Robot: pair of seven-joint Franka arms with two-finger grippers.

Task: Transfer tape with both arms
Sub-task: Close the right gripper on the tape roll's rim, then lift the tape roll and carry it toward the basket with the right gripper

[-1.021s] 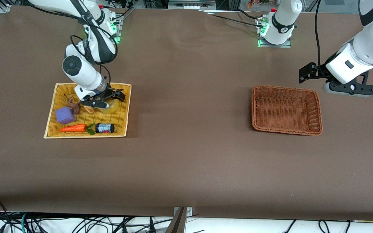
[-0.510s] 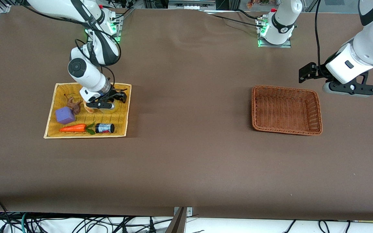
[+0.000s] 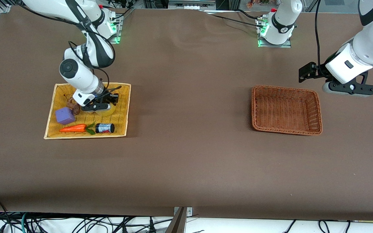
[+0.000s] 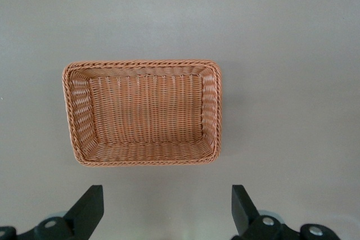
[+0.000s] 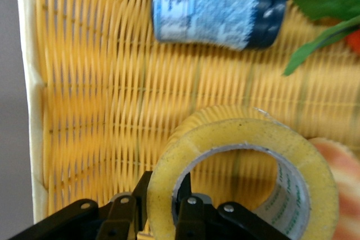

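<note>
Yellowish tape (image 5: 247, 167) lies in the yellow tray (image 3: 121, 129), its wall pinched between the right gripper (image 5: 163, 206) fingers for lifting, while the left gripper (image 4: 166, 209) waits open over the table beside the brown basket (image 3: 316, 113).

a robotics lab: two white arms (image 3: 83, 64) (image 3: 358, 55) bolted on green-lit bases (image 3: 274, 40) to a wide table under a plain brown cover (image 3: 189, 155), aluminium framing (image 3: 186, 4) along its edge by the bases, and loose black cables (image 3: 76, 223) bundled below the edge nearest the front camera.
</note>
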